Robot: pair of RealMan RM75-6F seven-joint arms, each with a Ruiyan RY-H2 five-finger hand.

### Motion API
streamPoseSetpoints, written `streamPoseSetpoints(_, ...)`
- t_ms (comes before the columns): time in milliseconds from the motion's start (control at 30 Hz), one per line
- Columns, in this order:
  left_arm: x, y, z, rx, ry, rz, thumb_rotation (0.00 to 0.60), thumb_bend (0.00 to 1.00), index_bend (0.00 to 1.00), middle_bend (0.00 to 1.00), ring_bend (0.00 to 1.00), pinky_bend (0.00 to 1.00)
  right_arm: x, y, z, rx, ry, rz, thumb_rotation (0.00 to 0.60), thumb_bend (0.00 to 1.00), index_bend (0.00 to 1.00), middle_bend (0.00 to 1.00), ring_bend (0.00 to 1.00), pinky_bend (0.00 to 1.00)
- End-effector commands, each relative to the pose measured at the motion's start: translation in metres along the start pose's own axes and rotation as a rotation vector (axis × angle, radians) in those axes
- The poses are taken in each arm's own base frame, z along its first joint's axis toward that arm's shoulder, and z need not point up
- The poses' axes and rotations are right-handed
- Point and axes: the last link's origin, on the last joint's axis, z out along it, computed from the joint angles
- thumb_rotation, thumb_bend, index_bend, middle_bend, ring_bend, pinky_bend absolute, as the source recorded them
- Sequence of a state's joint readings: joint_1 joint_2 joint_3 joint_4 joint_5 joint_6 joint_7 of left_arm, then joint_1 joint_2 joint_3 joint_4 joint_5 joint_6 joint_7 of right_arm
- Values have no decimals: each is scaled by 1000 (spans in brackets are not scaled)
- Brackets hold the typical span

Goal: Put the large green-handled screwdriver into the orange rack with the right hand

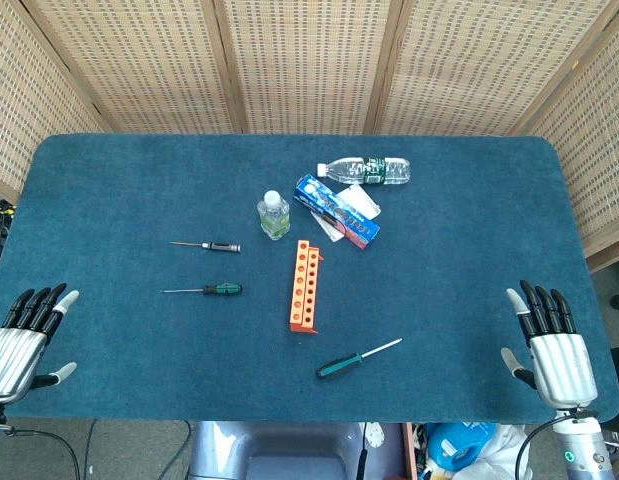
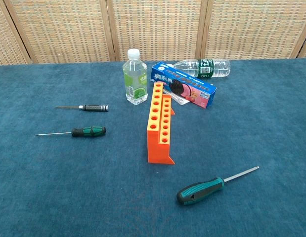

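Observation:
The large green-handled screwdriver (image 1: 357, 358) (image 2: 207, 186) lies flat on the blue table near the front, handle toward the front left, shaft pointing back right. The orange rack (image 1: 304, 286) (image 2: 160, 127) stands just behind it at the table's middle, its rows of holes facing up. My right hand (image 1: 551, 341) hovers over the table's front right corner, fingers extended and apart, holding nothing, well to the right of the screwdriver. My left hand (image 1: 24, 337) hovers over the front left corner, open and empty. Neither hand shows in the chest view.
A small green-handled screwdriver (image 1: 208, 290) (image 2: 82, 132) and a black-handled one (image 1: 211, 245) (image 2: 88, 107) lie left of the rack. Behind the rack stand a small bottle (image 1: 274, 215) (image 2: 135, 77), a blue box (image 1: 337, 210) (image 2: 185, 86) and a lying water bottle (image 1: 367, 171) (image 2: 202, 68).

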State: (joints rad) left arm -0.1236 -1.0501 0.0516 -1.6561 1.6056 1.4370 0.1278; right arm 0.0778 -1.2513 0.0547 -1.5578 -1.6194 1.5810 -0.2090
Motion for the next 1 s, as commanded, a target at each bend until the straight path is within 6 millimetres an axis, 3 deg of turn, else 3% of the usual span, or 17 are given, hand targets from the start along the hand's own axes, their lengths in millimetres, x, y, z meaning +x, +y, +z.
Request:
streamPoseSetpoints(33, 0, 0, 0, 2, 2, -1, 600, 0, 0, 0, 0, 0, 0, 0, 0, 1, -1, -1, 600, 232, 0, 0, 0, 0)
streamPoseSetpoints(1000, 3, -1, -1, 9, -10, -2, 600, 0, 0, 0, 0, 0, -2, -4, 0, 15, -13, 4, 600, 233, 0, 0, 0, 0)
